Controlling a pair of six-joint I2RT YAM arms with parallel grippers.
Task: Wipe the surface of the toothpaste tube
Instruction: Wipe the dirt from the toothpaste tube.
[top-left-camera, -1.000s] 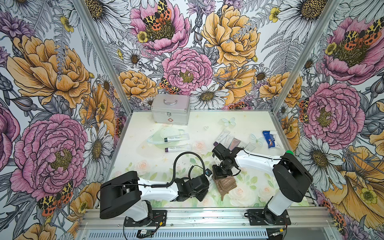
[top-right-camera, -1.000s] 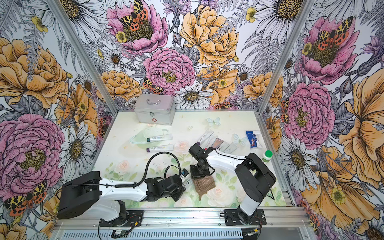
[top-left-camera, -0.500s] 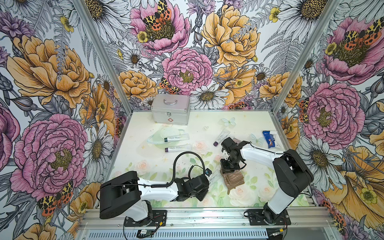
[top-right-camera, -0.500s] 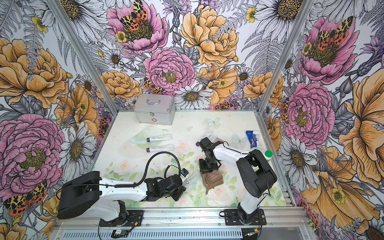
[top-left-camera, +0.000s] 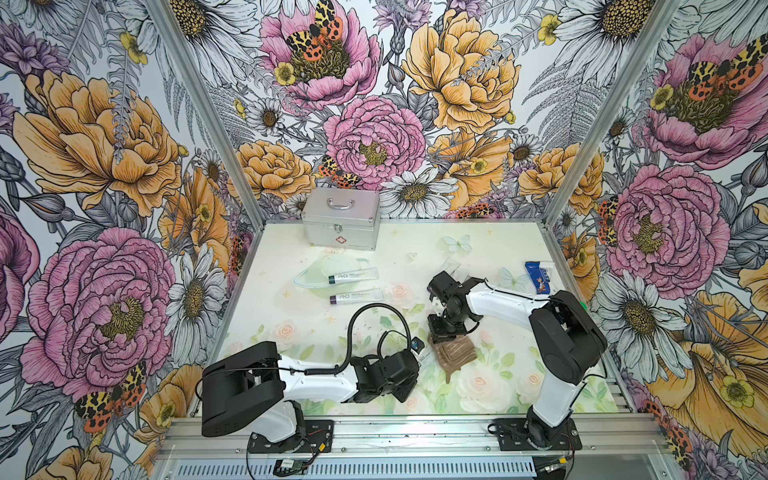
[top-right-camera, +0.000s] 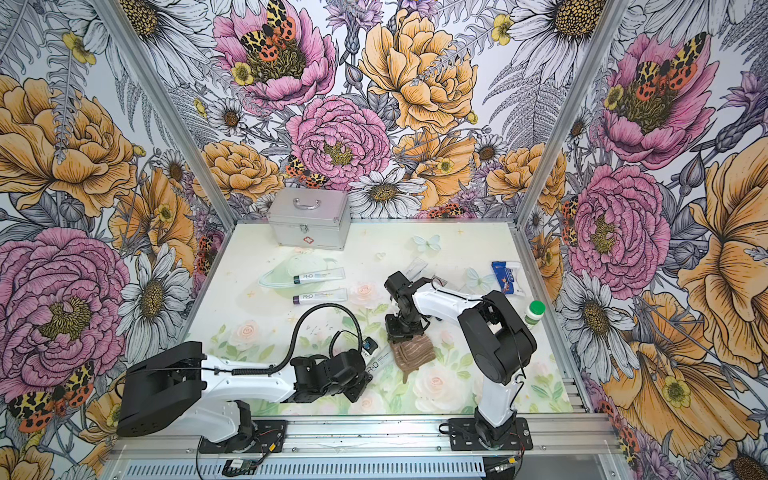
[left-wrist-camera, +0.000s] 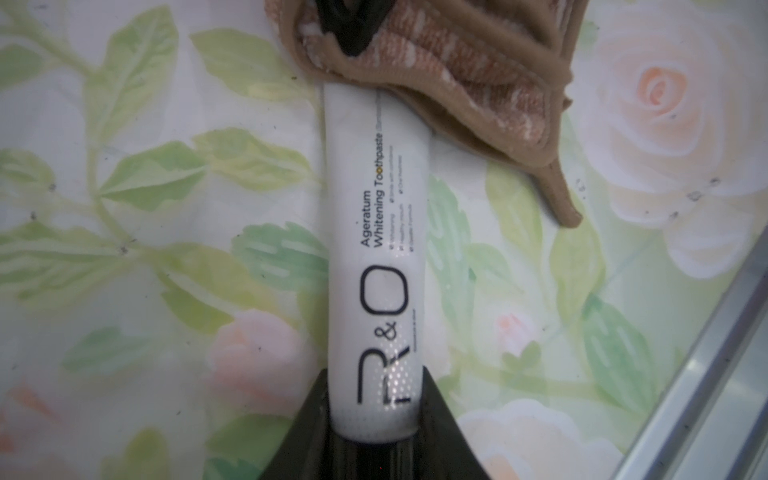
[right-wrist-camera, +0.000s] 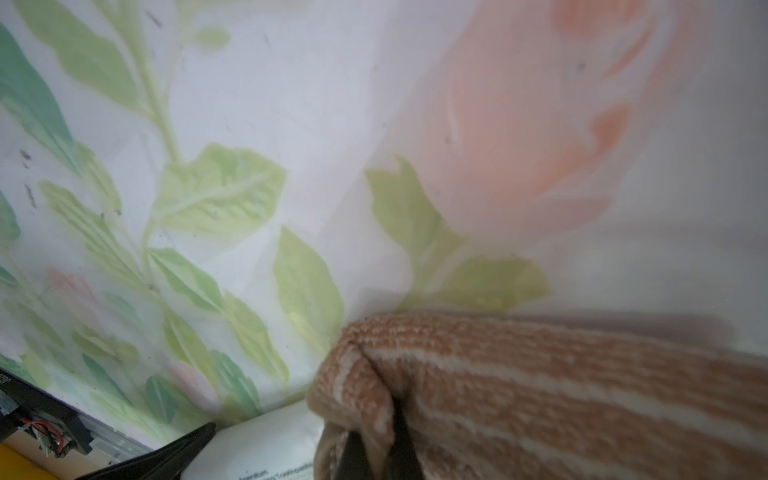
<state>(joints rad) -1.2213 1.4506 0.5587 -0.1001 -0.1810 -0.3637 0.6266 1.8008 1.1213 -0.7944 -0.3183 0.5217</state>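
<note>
The left gripper (left-wrist-camera: 374, 419) is clamped on the white R&O toothpaste tube (left-wrist-camera: 376, 232), with its two dark fingers pinching the end that carries the large logo. The tube's long axis runs straight out ahead of those fingers, in line with them, and its far end points away from the left gripper toward the right gripper (top-left-camera: 446, 332). In both top views this puts the tube (top-right-camera: 376, 363) on a diagonal between the two tools, low over the floral mat (top-left-camera: 490, 386); whether it touches the mat cannot be told. The right gripper points downward and is pinched tight on a fold of the striped brown cloth (right-wrist-camera: 540, 395). The cloth (left-wrist-camera: 478, 83) hangs below its fingertips and drapes over the tube's far end, hiding it.
</note>
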